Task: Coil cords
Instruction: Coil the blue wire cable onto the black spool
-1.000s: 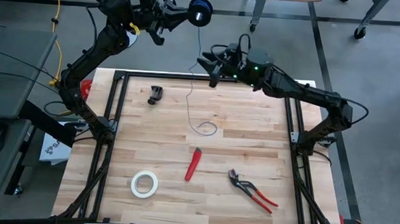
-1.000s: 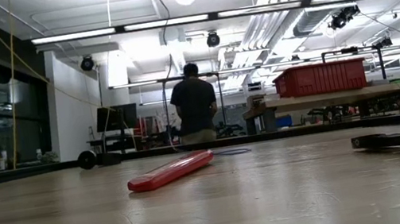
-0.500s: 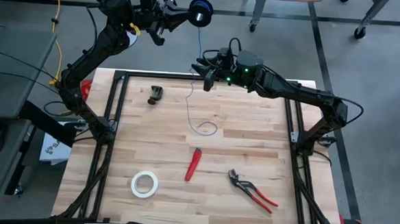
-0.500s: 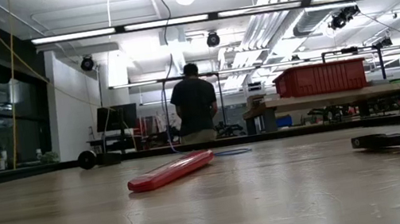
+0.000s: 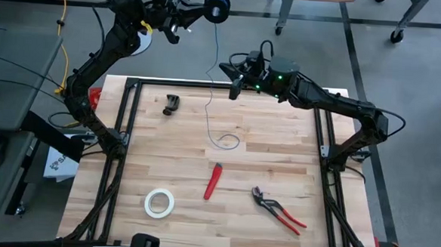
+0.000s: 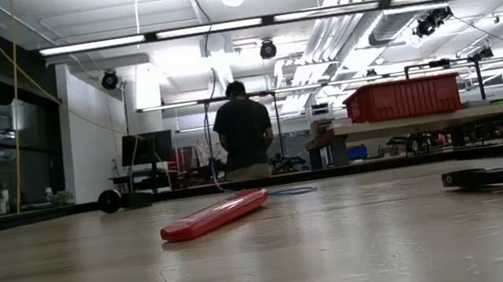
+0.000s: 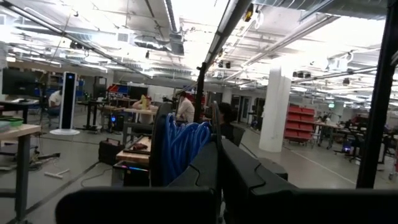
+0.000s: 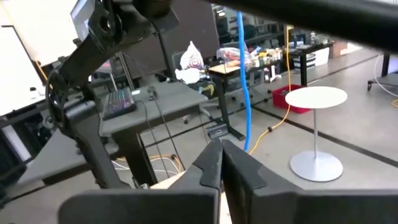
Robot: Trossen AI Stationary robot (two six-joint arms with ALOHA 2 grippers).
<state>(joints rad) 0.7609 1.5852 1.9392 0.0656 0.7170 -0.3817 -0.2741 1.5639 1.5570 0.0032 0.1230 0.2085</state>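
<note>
- The right gripper [image 5: 231, 77] hangs over the far edge of the table [image 5: 279, 157], near the middle; its fingers [image 8: 214, 163] are pressed together, and the right wrist view shows the blue wire [image 8: 243, 81] passing beyond and beside them, so they do not hold it.
- The left gripper [image 5: 190, 8] is raised beyond the table's far-left corner, jaws closed on the spool [image 5: 218, 6], a small dark reel wound with blue wire; in the left wrist view the blue windings [image 7: 180, 146] sit just beside the dark fingers [image 7: 205, 171].
- The wire's long axis runs roughly from far to near across the table. It drops from the spool, passes beside the right gripper's fingertips, and goes on towards the table's middle.
- On the wood it ends in a small loose loop [image 5: 225, 141], well short of the near edge.
- The loop lies nearer than the right gripper and slightly towards the left arm's side, well apart from both grippers.
- Farther out: a small black clamp [image 5: 171, 103] near the far-left corner, a red-handled tool [image 5: 213, 180] at the centre, red-handled pliers [image 5: 278, 210] towards the near right, a white tape roll [image 5: 159, 203] towards the near left.
- No brand, label or writing can be read on any of these.
- In the low view a person [image 6: 243, 132] stands in the room behind the table, back turned.
</note>
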